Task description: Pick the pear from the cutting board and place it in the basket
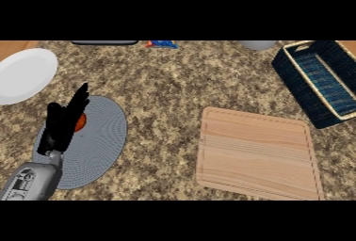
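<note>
Pear: not visible on the board (pixel 257 155), whose top is bare, nor in the basket (pixel 321 82). Left robot hand (pixel 66 123) hangs over a grey mat (pixel 97 146), fingers straight and apart, partly hiding a small orange object (pixel 81 122). Right robot hand is out of view. Risk: grasping the orange object instead, since no pear can be located.

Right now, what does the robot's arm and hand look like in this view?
Only one arm shows: a grey forearm with dark recessed panels near the lower edge, narrowing to a slim grey wrist. It ends in the left hand, all black, with long slender fingers. No cables or markings show.
</note>
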Controlling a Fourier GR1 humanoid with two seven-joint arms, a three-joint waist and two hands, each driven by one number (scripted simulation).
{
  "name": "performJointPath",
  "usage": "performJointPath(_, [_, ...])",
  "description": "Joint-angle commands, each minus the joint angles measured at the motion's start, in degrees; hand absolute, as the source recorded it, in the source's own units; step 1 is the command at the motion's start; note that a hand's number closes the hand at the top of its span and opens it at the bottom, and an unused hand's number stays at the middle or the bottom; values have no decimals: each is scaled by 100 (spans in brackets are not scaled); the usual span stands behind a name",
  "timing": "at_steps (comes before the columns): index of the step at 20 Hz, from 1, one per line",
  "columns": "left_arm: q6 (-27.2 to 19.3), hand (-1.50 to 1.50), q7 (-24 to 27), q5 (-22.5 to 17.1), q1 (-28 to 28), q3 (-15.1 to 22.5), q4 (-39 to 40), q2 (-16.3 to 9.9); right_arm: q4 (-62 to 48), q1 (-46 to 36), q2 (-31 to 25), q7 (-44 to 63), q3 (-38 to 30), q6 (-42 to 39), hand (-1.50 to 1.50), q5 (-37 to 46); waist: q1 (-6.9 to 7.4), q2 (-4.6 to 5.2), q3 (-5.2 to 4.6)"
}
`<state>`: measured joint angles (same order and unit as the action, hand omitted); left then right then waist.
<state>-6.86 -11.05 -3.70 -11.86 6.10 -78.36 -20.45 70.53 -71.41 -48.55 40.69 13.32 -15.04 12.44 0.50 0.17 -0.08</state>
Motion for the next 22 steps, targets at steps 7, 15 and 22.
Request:
performJointPath(7, [56, 0, -249, 94, -220, -62, -67, 30, -2042, 234, -655, -1883, -53, -140, 150, 1114, 78, 34, 9])
performJointPath(15, [212, 0, -285, 130, -162, -96, -124, 46, -3364, 417, -671, -3801, -362, 119, 150, 1401, 99, 37, 11])
performJointPath(22, [93, 0, -362, 302, -145, -12, -343, 243, -4504, 64, -352, -4286, -409, 427, 150, 1921, 193, 45, 11])
